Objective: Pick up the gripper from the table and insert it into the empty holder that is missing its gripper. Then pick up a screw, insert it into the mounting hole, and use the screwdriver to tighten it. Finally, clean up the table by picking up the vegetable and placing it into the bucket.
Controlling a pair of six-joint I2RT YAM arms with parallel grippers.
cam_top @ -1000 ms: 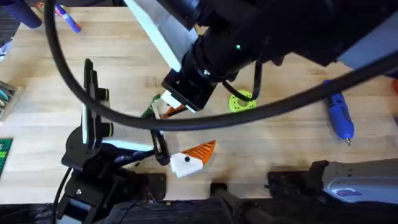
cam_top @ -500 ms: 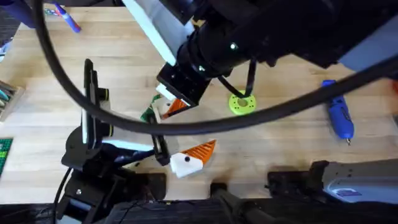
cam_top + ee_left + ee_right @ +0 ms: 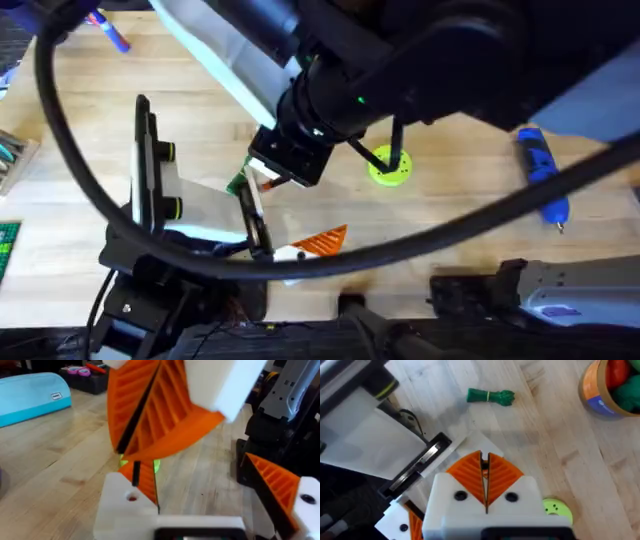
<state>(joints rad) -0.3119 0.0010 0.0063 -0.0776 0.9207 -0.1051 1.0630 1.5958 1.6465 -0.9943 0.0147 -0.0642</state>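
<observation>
My right gripper (image 3: 262,180) reaches across the middle, its orange pads shut on a small black screw (image 3: 136,472). The screw hangs just above the mounting hole (image 3: 131,497) in the white base of one left-gripper finger. In the left wrist view the right gripper (image 3: 135,457) looms close. My left gripper (image 3: 210,497) is open with its white and orange fingers wide apart; its other finger (image 3: 312,243) lies near the table's front. The green vegetable (image 3: 490,396) lies on the wood beside the left arm. The blue screwdriver (image 3: 542,180) lies at the right. The bucket (image 3: 600,395) holds red and green items.
A lime green disc (image 3: 388,168) sits on the table right of the grippers. A light blue case (image 3: 30,392) lies farther off. The left arm's white and black links (image 3: 150,170) stand at the left. A blue pen (image 3: 110,35) lies far left.
The right arm has swung left and lowered its gripper over the left gripper's finger, uncovering more of the lime disc. The left arm has stayed put.
</observation>
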